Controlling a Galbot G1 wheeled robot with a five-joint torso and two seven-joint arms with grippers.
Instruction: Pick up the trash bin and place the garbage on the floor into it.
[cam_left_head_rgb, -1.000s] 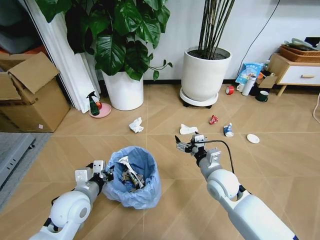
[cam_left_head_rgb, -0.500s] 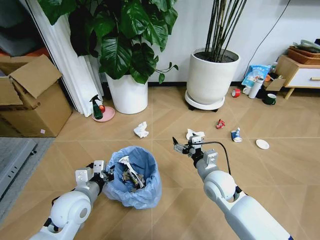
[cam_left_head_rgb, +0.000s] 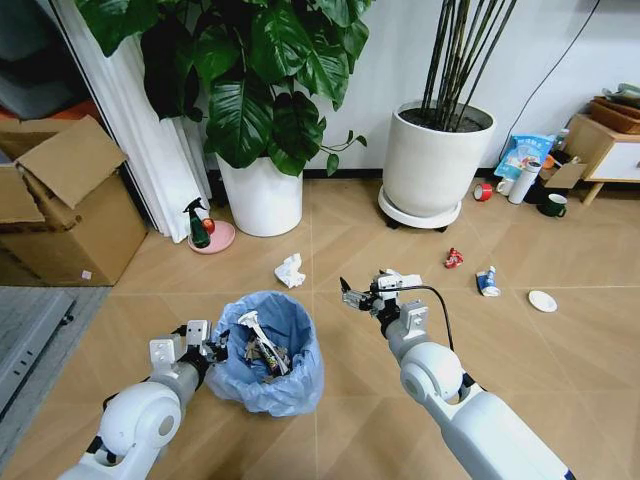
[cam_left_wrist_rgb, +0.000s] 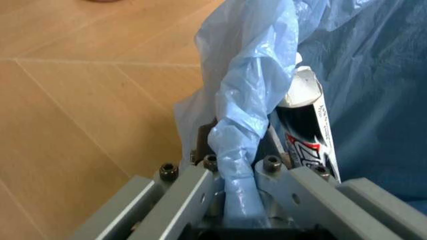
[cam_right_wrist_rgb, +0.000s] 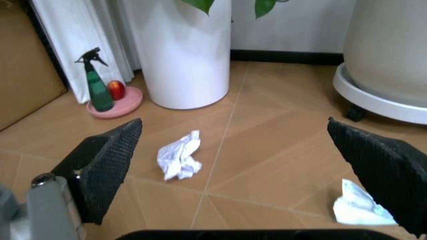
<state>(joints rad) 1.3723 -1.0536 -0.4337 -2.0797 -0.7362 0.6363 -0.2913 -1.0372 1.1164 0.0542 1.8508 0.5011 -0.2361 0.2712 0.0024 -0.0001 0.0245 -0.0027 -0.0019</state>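
Observation:
The trash bin, lined with a crinkled light-blue bag, stands on the floor close in front of me and holds several litter pieces. My left gripper is shut on its bag rim. My right gripper hangs open over the boards to the right of the bin, jaws wide. Garbage lies ahead: a crumpled paper wad, a white wrapper just by the right gripper, a red wrapper, a blue-white bottle and a white lid.
Two big white plant pots stand along the back wall. A green spray bottle sits on a pink dish. A cardboard box is at the left. A red tape roll and a low cabinet are at the right.
The whole head view has shifted, so the camera moved: pots and litter now sit further right. The right gripper stays open, a bit further forward. The left gripper still holds the bin.

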